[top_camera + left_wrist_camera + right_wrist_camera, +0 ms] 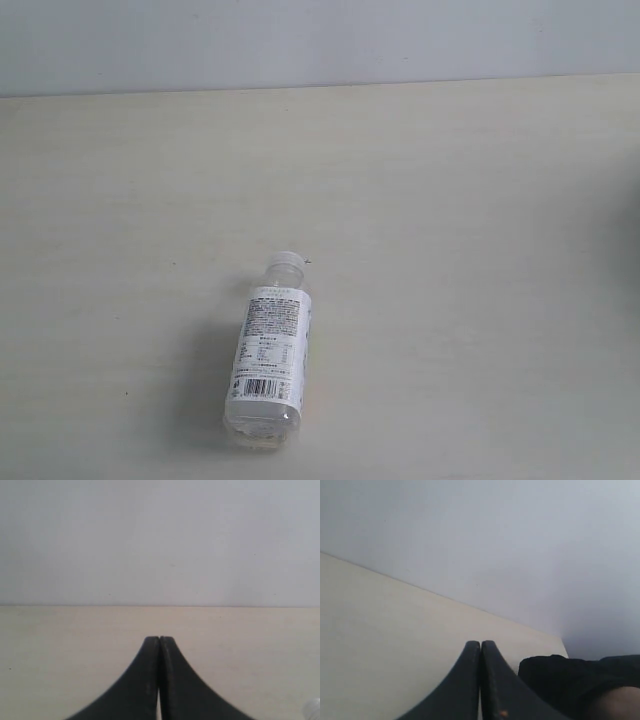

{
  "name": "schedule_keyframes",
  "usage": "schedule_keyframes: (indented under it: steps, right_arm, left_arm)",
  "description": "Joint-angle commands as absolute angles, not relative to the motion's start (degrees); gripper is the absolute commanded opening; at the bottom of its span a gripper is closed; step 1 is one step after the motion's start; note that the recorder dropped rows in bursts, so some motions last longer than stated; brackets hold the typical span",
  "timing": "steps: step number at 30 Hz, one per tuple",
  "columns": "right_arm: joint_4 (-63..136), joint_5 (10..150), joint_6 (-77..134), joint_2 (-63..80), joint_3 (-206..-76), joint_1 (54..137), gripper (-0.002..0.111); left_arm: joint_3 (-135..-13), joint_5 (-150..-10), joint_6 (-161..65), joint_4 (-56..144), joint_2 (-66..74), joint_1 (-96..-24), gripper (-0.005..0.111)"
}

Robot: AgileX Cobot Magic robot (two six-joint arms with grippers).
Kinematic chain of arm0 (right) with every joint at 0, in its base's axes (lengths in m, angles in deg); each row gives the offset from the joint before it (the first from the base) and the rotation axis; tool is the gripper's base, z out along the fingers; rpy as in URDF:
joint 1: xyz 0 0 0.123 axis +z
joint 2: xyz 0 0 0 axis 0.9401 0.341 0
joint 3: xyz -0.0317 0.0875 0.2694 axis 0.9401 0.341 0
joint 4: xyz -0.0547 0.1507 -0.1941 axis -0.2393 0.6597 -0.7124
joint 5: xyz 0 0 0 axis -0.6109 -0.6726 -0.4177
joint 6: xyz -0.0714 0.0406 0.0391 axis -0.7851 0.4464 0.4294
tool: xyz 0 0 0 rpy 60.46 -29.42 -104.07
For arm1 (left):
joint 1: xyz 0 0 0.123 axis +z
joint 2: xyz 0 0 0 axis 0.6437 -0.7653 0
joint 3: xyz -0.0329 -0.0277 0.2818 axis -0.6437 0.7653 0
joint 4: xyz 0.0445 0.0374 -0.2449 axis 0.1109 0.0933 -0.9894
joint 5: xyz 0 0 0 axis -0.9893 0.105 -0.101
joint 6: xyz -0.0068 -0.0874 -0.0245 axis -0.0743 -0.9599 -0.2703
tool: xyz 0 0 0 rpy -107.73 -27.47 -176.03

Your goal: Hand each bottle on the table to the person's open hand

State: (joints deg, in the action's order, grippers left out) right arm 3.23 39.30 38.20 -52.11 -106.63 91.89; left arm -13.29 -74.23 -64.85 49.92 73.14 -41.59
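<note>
Pale surface [480,180] fills most of the exterior view, grey wall [320,40] behind it. One bottle [268,345], white label, lies on its side low in that view, left of centre, with its white cap [285,265] toward the wall. State of left hand [159,639]: fingers pressed together, empty. Same for right hand [480,643], closed on nothing, with a black sleeve [560,680] just beside it.

1. We see one bottle [268,345] lying on its side, wrapped in a white label [272,325] covered with blocks of fine dark print, all too small for us to read.
2. Toward the bottle's base end the label carries a barcode [262,387]; we cannot make out its digits.
3. We find no readable text in either wrist view.
</note>
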Motion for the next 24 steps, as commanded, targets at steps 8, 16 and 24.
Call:
schedule_keyframes:
  steps: [8,16,24]
  right_arm:
    - [-1.27,44.96,40.09,-63.16,-95.91,91.45,0.000]
    - [-0.93,45.45,40.09,-63.16,-95.91,92.08,0.000]
    - [-0.88,42.08,40.21,-63.16,-95.91,92.08,0.000]
  left_arm:
    - [-13.13,-74.25,-64.51,49.57,73.54,-41.87,0.000]
    - [-13.13,-73.92,-64.51,49.57,73.54,-41.87,0.000]
    - [-13.13,-73.92,-64.51,49.57,73.54,-41.87,0.000]
